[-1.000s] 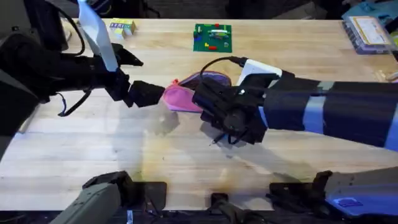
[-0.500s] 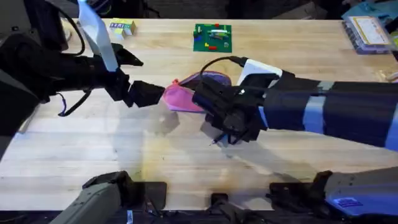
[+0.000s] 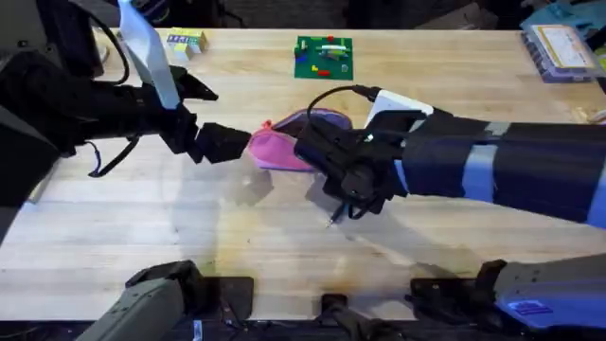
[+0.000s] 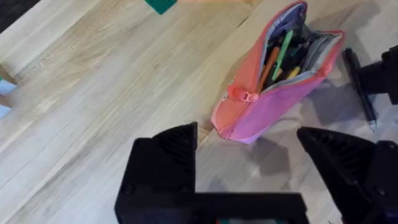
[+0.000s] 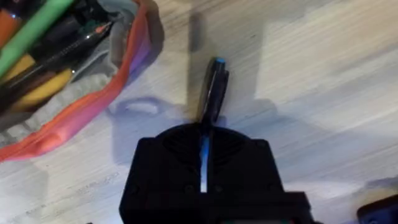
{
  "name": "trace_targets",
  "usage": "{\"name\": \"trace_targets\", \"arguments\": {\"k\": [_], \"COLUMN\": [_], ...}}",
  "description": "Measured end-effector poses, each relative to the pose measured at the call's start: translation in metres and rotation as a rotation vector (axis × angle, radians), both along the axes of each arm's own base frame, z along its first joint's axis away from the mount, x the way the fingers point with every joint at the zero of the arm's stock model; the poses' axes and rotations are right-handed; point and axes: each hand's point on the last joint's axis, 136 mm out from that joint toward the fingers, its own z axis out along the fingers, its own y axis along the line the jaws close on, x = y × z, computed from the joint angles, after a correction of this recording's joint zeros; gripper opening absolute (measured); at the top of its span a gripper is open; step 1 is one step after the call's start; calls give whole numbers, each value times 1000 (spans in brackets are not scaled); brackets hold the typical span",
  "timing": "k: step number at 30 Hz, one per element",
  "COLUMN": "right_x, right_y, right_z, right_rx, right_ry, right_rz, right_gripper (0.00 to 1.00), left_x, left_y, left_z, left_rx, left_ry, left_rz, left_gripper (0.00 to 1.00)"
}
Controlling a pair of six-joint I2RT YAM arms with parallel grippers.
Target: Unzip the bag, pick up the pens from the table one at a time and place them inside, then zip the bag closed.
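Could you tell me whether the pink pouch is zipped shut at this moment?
No, the pouch gapes open, with a green pen visible inside.

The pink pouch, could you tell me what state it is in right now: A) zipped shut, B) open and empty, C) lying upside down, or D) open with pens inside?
D: the pink pouch gapes open, with a green pen and others showing inside.

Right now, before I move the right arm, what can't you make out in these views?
- Right fingers: shut on the black pen; its lower end is hidden between them, right wrist view.
- Pouch: overhead, its right end is covered by the right arm.
- Pens inside the pouch: count unclear, left wrist view.
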Motion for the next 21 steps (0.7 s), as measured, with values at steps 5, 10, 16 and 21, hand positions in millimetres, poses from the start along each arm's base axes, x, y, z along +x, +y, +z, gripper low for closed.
{"name": "trace_targets", "arguments": {"k": [5, 10, 16, 21], "right_x": [0, -7, -12, -4], "right_y": [-2, -13, -30, -36], "right_z": [1, 2, 19, 43], "right_rx": [-2, -45, -98, -99], "right_ry": [7, 34, 36, -18], "right_rz": [-7, -8, 7, 22], "right_gripper": [36, 31, 31, 32], "left_x": [0, 0, 0, 0], "left_y": [0, 0, 0, 0], "left_z": [0, 0, 0, 0], "left_rx": [0, 0, 0, 0], "left_ry": [0, 0, 0, 0], "left_rz": [0, 0, 0, 0], "left_gripper": [993, 994, 994, 994]}}
